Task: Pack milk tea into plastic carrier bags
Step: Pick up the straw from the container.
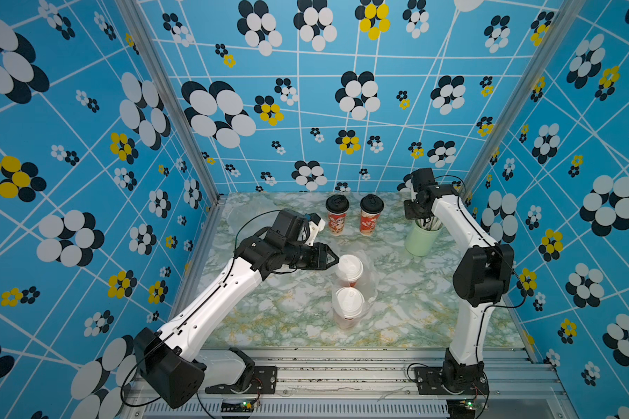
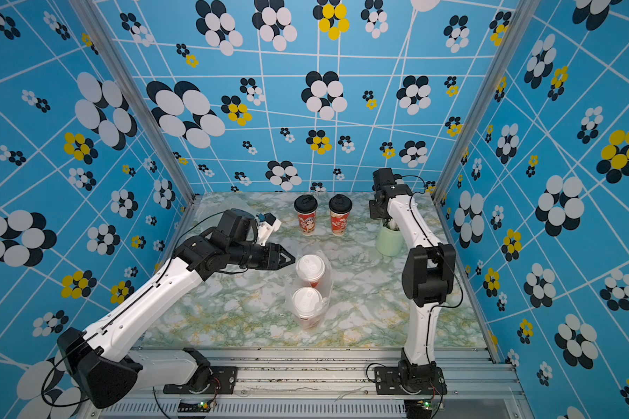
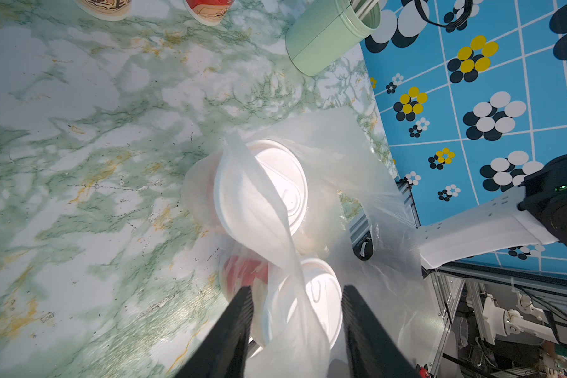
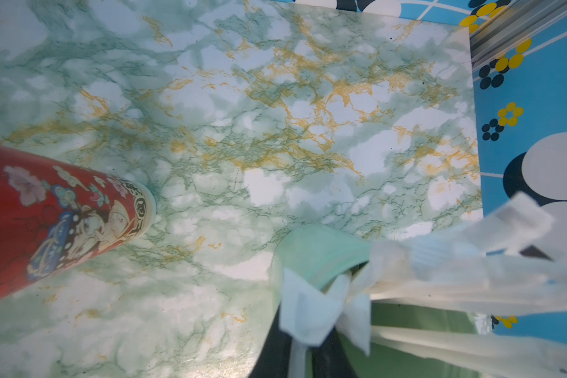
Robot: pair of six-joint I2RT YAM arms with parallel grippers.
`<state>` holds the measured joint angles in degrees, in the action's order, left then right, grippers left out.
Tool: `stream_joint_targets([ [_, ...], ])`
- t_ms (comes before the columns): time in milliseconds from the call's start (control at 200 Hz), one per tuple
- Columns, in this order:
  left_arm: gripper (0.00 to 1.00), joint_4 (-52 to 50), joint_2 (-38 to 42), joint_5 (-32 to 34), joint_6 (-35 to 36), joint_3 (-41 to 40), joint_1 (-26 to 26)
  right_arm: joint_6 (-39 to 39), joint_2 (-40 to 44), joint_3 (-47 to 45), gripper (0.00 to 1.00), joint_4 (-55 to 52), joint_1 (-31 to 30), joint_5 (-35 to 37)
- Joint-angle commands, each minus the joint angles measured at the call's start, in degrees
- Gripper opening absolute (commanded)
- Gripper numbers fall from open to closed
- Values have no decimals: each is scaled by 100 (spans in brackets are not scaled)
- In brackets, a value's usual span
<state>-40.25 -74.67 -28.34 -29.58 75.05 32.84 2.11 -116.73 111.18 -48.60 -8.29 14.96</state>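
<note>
Bag (image 1: 373,279) held 2 white-lid cups (image 1: 348,266). My L gripper (image 3: 297,289) gaped round its handle (image 3: 269,229); R gripper (image 4: 300,356) pinched a straw (image 4: 308,311) in green cup (image 4: 318,255). Bare table (image 1: 287,319) toward front edge.

Tabletop (image 1: 414,290): green-white marble, yellow veins.
Walls (image 1: 305,109): blue, white grid lines, black-white and black-yellow flowers.
Black-lid cups (image 1: 337,216) (image 1: 370,216): red illustrated print.
White-lid cups (image 1: 349,268) (image 1: 348,304): red print.
Bag (image 3: 357,147): clear, colourless.
Green cup (image 1: 420,239): pale, plain.
Straws (image 4: 439,284): white wrappers.
Arms (image 1: 211,308): white, black joints.
</note>
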Motion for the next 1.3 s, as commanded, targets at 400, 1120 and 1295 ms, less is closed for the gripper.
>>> stream_joint_targets([
  [400, 47, 94, 103, -93, -98, -8, -63, 323, 1168, 56, 7, -475, -109, 1],
  [1120, 47, -223, -175, 84, 416, 323, -59, 1587, 2965, 2136, 5, -2815, -1355, -1301],
  [1295, 46, -408, -395, 258, 625, 548, -63, 1807, 2893, 2643, 5, -3071, -1966, -1755],
])
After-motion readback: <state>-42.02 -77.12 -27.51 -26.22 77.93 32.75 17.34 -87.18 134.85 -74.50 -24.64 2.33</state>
